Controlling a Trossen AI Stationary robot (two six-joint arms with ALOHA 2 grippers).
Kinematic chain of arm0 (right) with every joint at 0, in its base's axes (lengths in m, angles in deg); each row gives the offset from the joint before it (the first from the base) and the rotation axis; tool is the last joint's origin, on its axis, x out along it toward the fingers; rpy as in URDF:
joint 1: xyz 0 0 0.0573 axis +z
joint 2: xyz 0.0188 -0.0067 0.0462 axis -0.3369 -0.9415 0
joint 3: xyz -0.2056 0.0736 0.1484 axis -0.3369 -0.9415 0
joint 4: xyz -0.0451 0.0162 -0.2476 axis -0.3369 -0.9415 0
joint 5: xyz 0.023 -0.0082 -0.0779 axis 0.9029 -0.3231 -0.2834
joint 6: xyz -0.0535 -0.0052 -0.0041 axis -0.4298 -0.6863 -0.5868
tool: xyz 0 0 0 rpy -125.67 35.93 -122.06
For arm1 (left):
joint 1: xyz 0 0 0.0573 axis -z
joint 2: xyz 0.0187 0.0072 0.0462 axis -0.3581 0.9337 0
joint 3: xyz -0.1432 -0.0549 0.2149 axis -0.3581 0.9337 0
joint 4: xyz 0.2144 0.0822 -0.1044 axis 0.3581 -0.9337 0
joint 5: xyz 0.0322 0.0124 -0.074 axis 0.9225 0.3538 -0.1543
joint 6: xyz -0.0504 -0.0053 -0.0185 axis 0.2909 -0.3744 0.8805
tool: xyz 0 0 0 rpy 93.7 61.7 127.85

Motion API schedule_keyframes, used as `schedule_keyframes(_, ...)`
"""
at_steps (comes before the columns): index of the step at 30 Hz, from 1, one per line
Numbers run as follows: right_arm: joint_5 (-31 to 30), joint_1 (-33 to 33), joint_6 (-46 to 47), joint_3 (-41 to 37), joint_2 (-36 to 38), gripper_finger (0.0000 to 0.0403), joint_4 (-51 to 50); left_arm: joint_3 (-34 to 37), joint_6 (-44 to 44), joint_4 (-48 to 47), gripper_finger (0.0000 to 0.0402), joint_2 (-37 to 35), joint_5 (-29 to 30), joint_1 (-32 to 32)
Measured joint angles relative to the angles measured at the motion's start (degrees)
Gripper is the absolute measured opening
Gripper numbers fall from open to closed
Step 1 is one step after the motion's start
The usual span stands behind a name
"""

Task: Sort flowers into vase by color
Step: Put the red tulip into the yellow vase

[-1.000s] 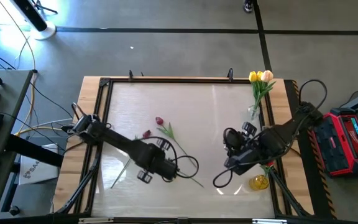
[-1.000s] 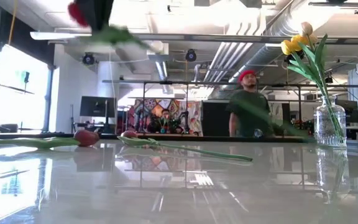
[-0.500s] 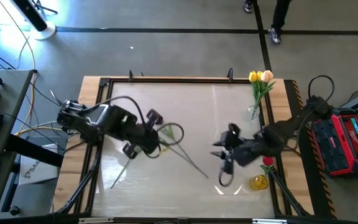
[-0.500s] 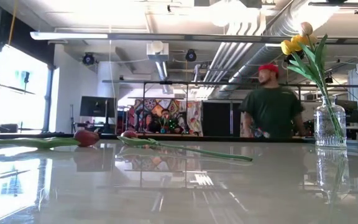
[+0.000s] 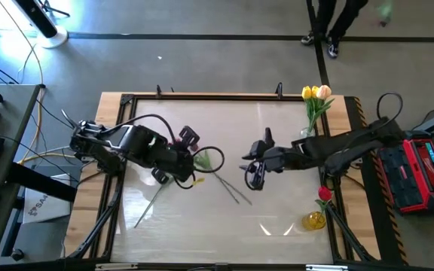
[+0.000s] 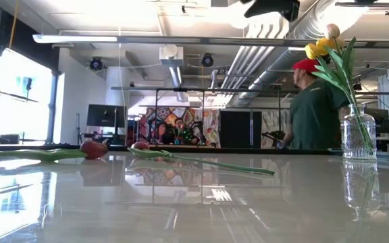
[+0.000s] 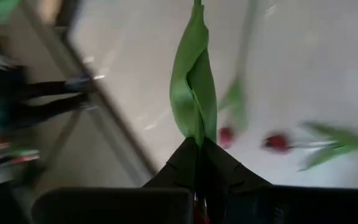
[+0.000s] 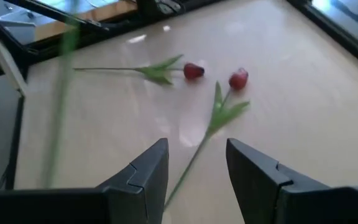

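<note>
- A tulip [image 7: 193, 93] is pinched by its green stem and leaf in the left gripper [image 5: 178, 162], whose jaws are clenched tight on it; the leaf rises straight out from between the dark fingers [image 7: 182, 165].
- In the high view that held stem [image 5: 224, 184] slants away from the left gripper toward the middle of the table.
- Two red-headed tulips lie flat on the table. In the low view one red head [image 6: 93, 148] and a second red head [image 6: 140, 146] rest just beside each other, and a long green stem [image 6: 215, 164] runs out across the surface from them.
- The right wrist view shows the same pair lying near one another, each with green leaves, one head [image 8: 193, 71] and the other head [image 8: 238, 79] well apart from that arm's fingers.
- A clear glass vase [image 5: 307, 136] stands at the far right edge of the table, holding yellow and peach tulips [image 5: 316, 92] upright.
- A second vase with a yellow base [image 5: 314, 220] sits nearer the front right corner, with a red flower [image 5: 324, 193] in it.
- The right gripper [image 5: 255, 167] hangs above the table's middle, jaws spread and grasping nothing, near the free end of the held stem.
- The table [image 5: 277, 226] has a pale glossy top in a wooden frame.
- Beyond the table a person [image 6: 313, 108] in a red cap and green shirt stands in the room.
</note>
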Motion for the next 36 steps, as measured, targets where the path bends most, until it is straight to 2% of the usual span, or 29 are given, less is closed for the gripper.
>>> schedule_keyframes(2,-0.2,0.0,-1.25,0.39,0.27,0.0149,0.11,-1.39,-2.88,-0.05,0.0,0.0,5.01,0.33)
schedule_keyframes(6,-5.04,0.0,-3.03,0.58,0.16,0.0149,0.02,-5.29,-8.06,0.23,0.0,-0.18,7.78,-0.7)
schedule_keyframes(12,-13.13,0.0,-4.01,0.58,0.16,0.0149,0.04,-6.85,-27.78,1.36,0.0,-3.23,13.22,-1.22)
schedule_keyframes(17,-14.14,-0.02,-4.46,3.51,0.09,0.0149,-0.46,-6.85,-42.93,2.24,0.0,-5.42,19.19,-1.29)
schedule_keyframes(20,-9.56,-0.49,-5.5,9.65,0.11,0.0149,-0.17,-6.85,-50.49,5.48,0.0,-6.17,20.62,-1.27)
schedule_keyframes(27,9.62,-4.13,-4.09,24.06,0.15,0.0149,0.12,-6.6,-70.66,19.32,0.0,-7.06,20.44,0.46)
schedule_keyframes(32,14.74,-5.99,-4.07,26.66,-1.43,0.0149,2.13,-6.45,-72.85,23.96,0.0,-9.31,18.94,2.75)
schedule_keyframes(36,23.33,-7.35,-5.5,26.89,-4.67,0.0152,7.18,-6.45,-73.78,24.73,0.0,-9.58,14.42,2.93)
